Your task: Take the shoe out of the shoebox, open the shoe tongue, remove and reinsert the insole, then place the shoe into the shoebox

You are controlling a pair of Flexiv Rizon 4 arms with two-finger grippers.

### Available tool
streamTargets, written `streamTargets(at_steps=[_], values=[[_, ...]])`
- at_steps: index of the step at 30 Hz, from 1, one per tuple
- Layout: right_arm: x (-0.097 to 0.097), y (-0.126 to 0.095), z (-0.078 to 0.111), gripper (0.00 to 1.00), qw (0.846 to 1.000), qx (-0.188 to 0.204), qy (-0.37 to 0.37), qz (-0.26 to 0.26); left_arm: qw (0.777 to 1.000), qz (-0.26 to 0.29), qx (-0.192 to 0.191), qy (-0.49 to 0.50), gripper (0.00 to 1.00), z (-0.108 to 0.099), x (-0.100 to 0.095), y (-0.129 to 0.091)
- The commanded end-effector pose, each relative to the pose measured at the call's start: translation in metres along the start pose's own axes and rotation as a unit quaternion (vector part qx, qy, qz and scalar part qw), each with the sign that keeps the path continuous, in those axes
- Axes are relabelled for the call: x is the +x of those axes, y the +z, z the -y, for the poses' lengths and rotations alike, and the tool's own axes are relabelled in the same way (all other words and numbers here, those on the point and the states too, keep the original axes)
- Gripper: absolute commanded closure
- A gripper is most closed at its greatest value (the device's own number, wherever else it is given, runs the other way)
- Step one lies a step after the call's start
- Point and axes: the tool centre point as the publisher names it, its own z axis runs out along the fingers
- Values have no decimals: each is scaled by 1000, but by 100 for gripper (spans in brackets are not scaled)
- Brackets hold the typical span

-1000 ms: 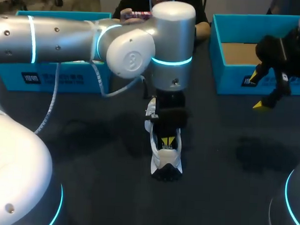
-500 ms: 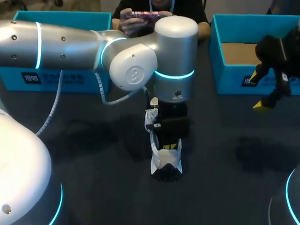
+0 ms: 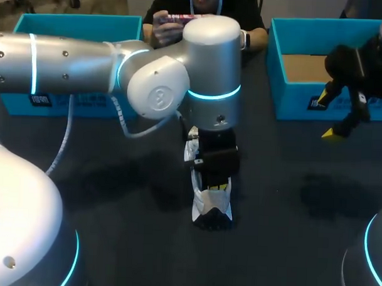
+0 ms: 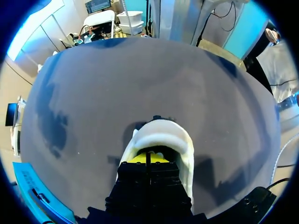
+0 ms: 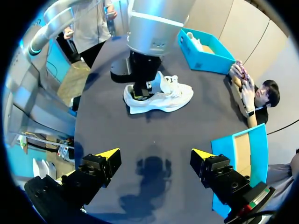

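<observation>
The left gripper (image 4: 148, 158) has sunk deeper into the shoe (image 3: 212, 205) at table centre, heel toward 6 o'clock, tips pressed together. The shoe has not shifted. I judge the insole is being pressed back in. The right gripper (image 5: 154, 156), spread, waits at 2 o'clock beside the box (image 3: 293, 104).

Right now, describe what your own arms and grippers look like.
The left arm is built of silver cylindrical links with glowing cyan rings at the joints, a round embossed joint cap and a pale ribbed cable hanging beside it. The left gripper is a black block with yellow tips. The right gripper has two black blocky fingers ending in yellow wedge tips.
</observation>
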Motion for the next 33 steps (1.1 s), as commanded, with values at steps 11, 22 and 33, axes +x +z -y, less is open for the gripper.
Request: streamTargets(at_steps=[11,22,33], values=[[-1,1,0,0,1000,1,0,-1,1000,5,-3,-3,100,-10,-4,44],[-1,1,0,0,1000,1,0,-1,1000,8,-3,-19,100,-18,15,15],[-1,1,0,0,1000,1,0,-1,998,51,-44,-12,100,-24,-6,4]])
